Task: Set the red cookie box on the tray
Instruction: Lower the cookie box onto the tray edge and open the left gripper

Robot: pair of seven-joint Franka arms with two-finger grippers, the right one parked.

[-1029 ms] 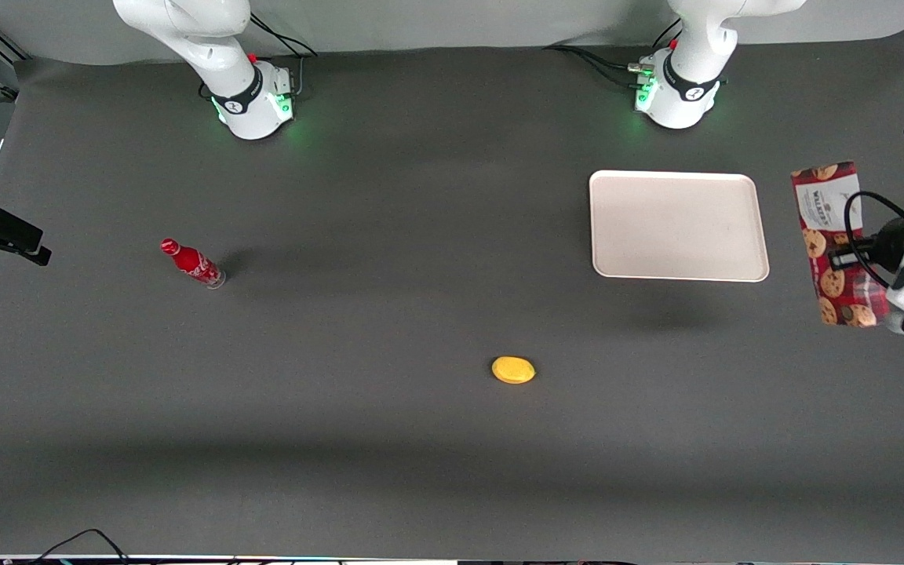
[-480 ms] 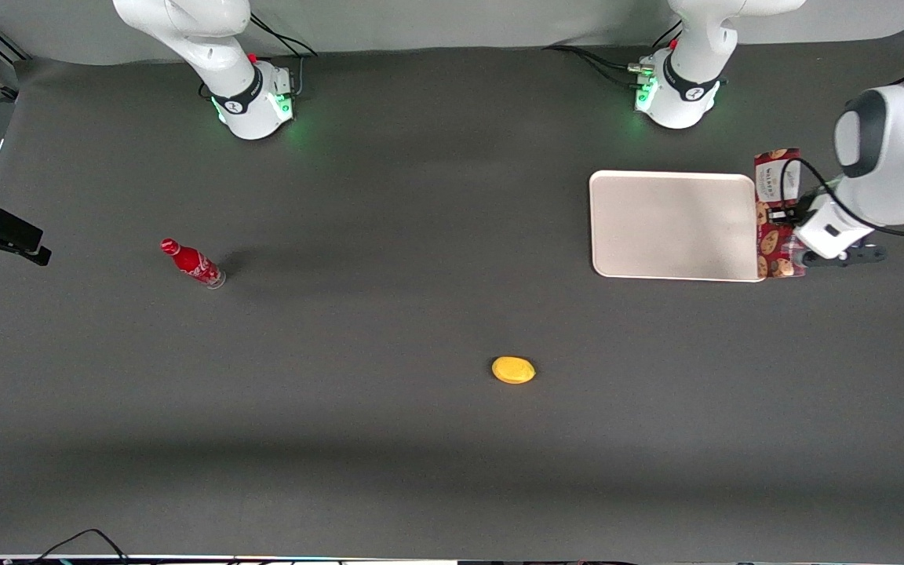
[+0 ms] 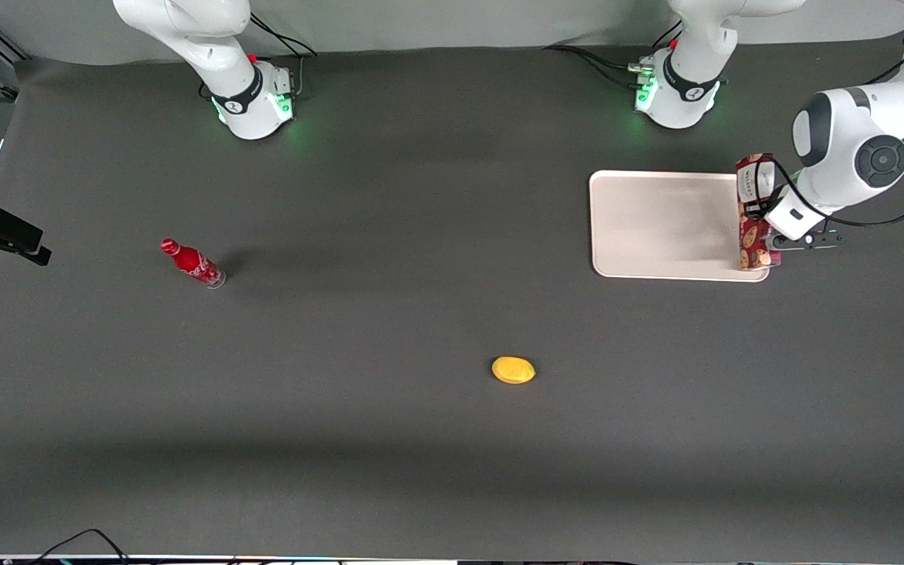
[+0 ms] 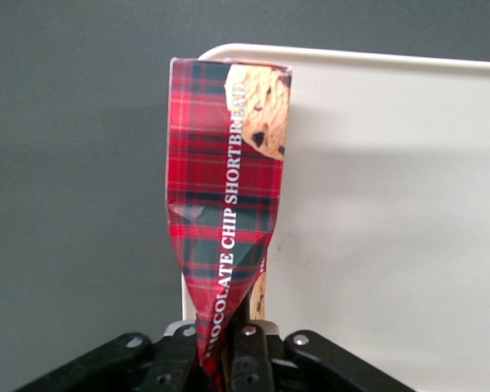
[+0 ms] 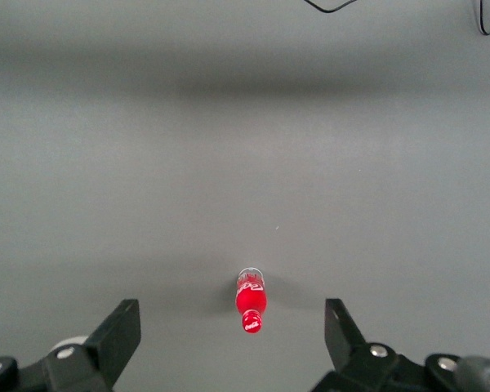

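Note:
The red cookie box, dark-red plaid card printed with cookies, is held on edge by my left gripper over the tray's short rim at the working arm's end of the table. In the left wrist view the box runs out from the gripper, whose fingers are shut on its pinched middle. The box lies along the edge of the cream-white tray, part over the tray and part over the dark mat.
A yellow oval thing lies on the mat nearer the front camera than the tray. A small red soda bottle stands toward the parked arm's end of the table, also in the right wrist view. Both arm bases stand at the table's back edge.
My left gripper has carried the cookie box from off the tray's end toward the parked arm's end, and the box now overlaps the tray's short rim. The box is still on edge.

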